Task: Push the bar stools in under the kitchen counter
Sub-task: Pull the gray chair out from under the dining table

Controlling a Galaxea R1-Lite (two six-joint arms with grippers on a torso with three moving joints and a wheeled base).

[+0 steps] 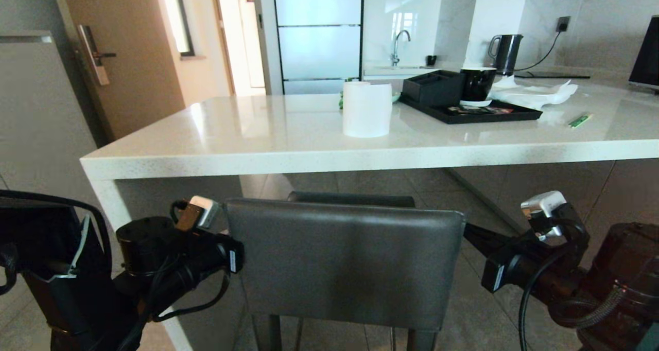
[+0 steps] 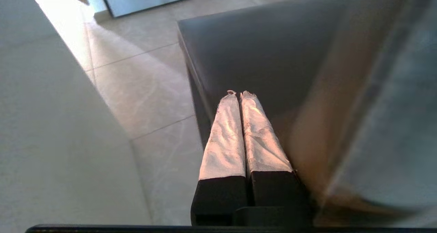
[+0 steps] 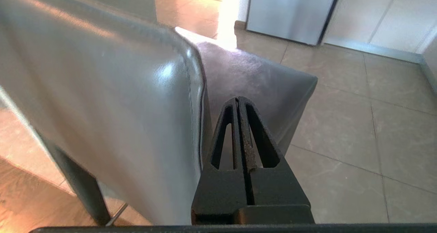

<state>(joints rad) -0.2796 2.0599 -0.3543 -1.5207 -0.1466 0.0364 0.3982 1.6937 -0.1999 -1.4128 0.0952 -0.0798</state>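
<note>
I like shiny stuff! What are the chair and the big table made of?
The stool looks like smooth grey leather, maybe fake: its back shows soft sheen and a stitched edge seam. The counter looks like polished white stone, maybe man-made: it is glossy, faintly speckled, and mirrors the window light.

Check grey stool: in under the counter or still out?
Partly in. Grey stool seat front sits under the kitchen counter edge; backrest remains outside.

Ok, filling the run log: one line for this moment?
grey stool before kitchen counter, seat partly under | left gripper shut, beside backrest | right gripper shut, beside backrest
</note>
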